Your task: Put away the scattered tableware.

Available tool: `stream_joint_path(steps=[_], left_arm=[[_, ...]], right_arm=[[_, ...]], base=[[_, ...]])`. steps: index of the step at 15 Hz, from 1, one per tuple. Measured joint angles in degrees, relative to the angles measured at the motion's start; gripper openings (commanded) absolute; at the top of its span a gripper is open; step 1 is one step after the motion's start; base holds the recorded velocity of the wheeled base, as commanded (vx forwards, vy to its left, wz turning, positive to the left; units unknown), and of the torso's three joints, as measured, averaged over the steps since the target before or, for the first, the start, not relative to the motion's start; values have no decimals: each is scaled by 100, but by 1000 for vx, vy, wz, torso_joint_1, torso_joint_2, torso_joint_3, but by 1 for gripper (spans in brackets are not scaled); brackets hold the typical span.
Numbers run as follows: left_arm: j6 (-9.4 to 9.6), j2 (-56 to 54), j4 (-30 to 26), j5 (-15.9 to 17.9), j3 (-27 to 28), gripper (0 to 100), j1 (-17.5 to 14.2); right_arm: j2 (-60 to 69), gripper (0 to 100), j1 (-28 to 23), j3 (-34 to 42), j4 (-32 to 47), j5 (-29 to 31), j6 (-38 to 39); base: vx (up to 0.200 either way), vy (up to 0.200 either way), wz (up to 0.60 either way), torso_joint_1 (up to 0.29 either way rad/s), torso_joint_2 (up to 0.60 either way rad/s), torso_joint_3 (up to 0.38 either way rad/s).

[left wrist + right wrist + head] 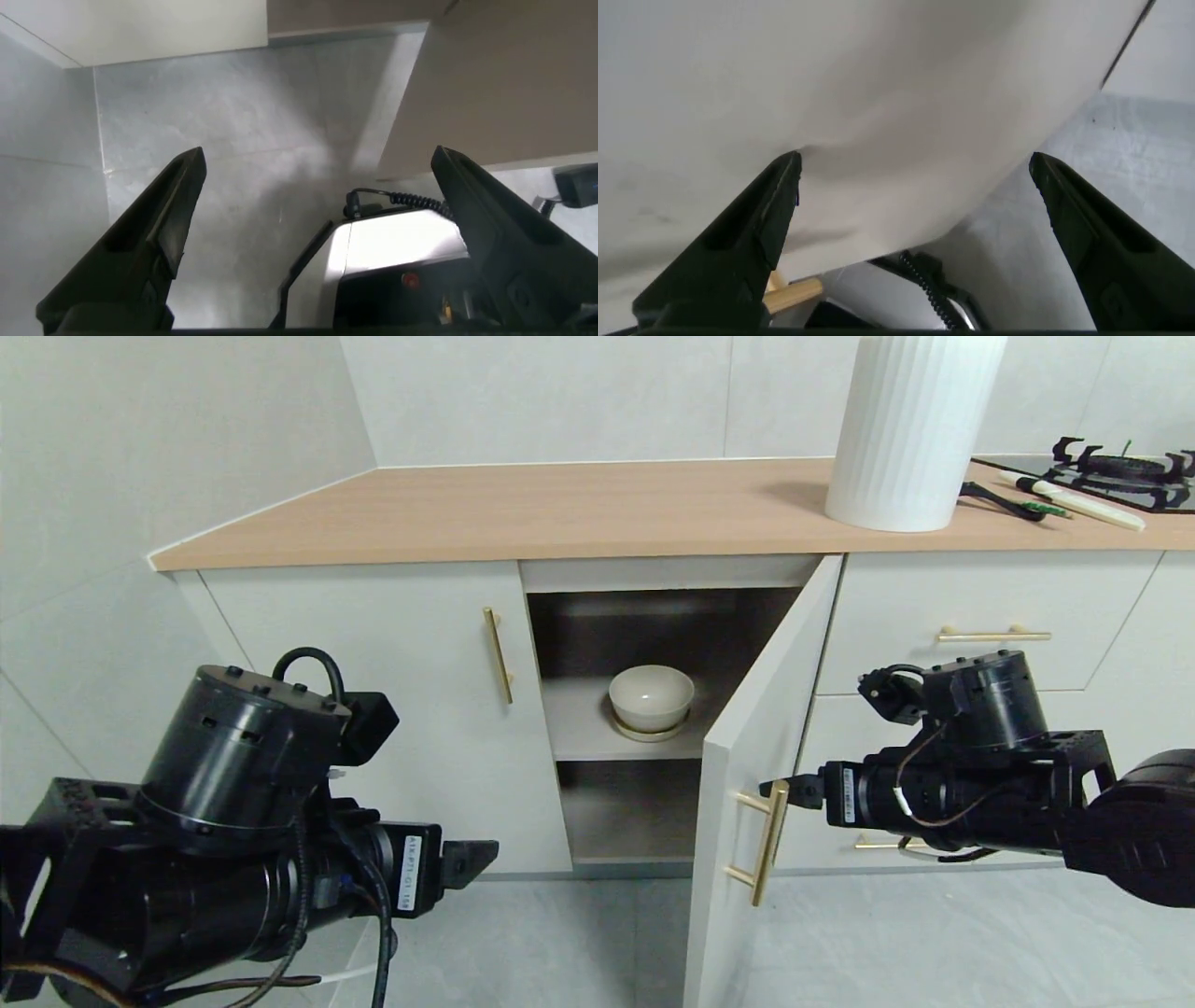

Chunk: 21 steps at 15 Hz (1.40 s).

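Observation:
A cream bowl [651,696] rests on a small plate [649,732] on the middle shelf of the open cabinet [597,728]. The cabinet door [761,756] stands swung out toward me. My right gripper [780,793] is open, right at the door's gold handle [766,845]. In the right wrist view the gripper [915,168] faces the door panel closely, with the handle [789,297] beside one finger. My left gripper [471,863] is low at the left in front of the closed door. It is open and empty over the floor [318,163].
On the wooden counter [523,509] stand a tall white ribbed vase [910,429], a black stove grate [1125,467] and a long utensil [1074,502]. The closed left door has a gold handle [498,655]. Drawers [994,635] lie to the right. Grey floor [579,943] lies below.

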<state>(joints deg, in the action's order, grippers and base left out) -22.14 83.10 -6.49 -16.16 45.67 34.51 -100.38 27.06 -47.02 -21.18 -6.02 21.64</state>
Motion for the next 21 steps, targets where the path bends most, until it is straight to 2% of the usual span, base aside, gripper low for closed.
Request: stream_joint_path(steps=[6,11,14,21], left_arm=[[-16,132,0,-17,0,100,-17],[9,168,-7,-28,6,100,-56],[5,173,-5,-28,6,100,-61],[2,179,-11,-23,-5,100,-72]], right_arm=[[-260,100,0,-22,-246,28,67],[-494,100,88,-2,-696,55,324],[-627,100,124,-9,-936,99,382],[-1128,100,182,-118,-1996,755,736]], base=[[0,0,0,0,0,0],[200,0,0,0,3,6],[0,0,0,0,0,0],[0,0,0,0,0,0]])
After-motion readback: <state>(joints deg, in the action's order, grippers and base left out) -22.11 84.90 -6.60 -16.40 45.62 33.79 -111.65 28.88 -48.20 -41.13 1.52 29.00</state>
